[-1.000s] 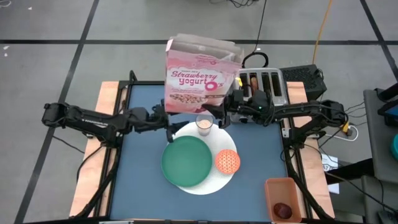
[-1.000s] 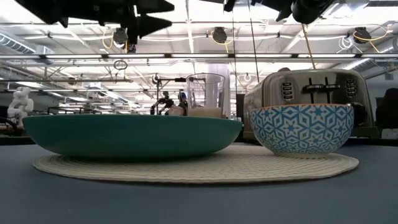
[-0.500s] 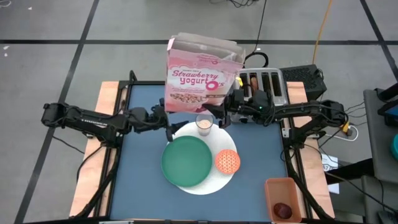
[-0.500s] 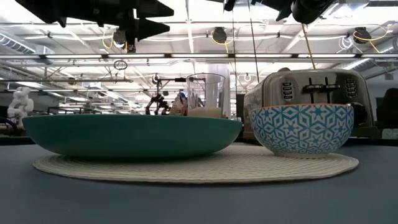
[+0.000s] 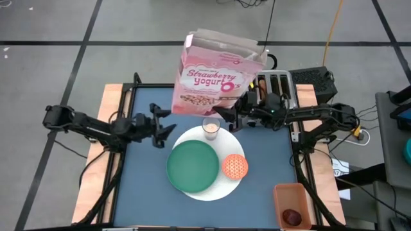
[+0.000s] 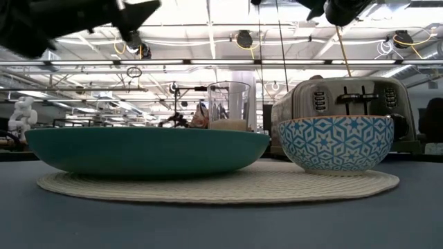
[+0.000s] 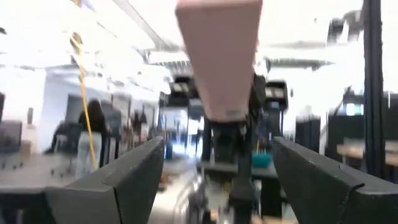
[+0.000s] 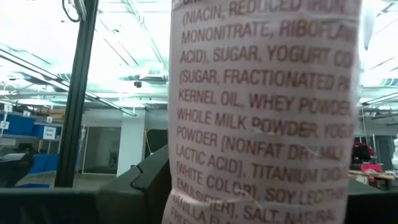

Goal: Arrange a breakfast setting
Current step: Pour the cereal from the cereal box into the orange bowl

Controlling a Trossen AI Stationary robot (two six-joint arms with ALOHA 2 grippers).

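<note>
Right pincer [image 5: 226,118] pinching pink cereal box [image 5: 218,76] at its lower edge, box lifted off the table [image 5: 148,186] and tilted toward 1 o'clock, hanging over the 12 o'clock side just behind milk glass [image 5: 210,127]. Likely held aloft so it can be carried or tipped; which one, can't tell.

Left pincer [image 5: 162,124] spread, holding nothing, at about 10 o'clock of green plate [image 5: 192,165], apart from the box. Left wrist view shows box ahead between its open fingers [image 7: 118,180], not touched.

White round mat [image 5: 221,186] centre-table carries plate, small orange patterned bowl [image 5: 235,166] at plate's 3 o'clock and glass at its 12, grouped as the setting's core. Orange rectangular bin [image 5: 292,204] at 5 o'clock corner holds dark red fruit [image 5: 292,216], not yet set out. Silver four-slot toaster [image 5: 276,86] at 1 o'clock.
</note>
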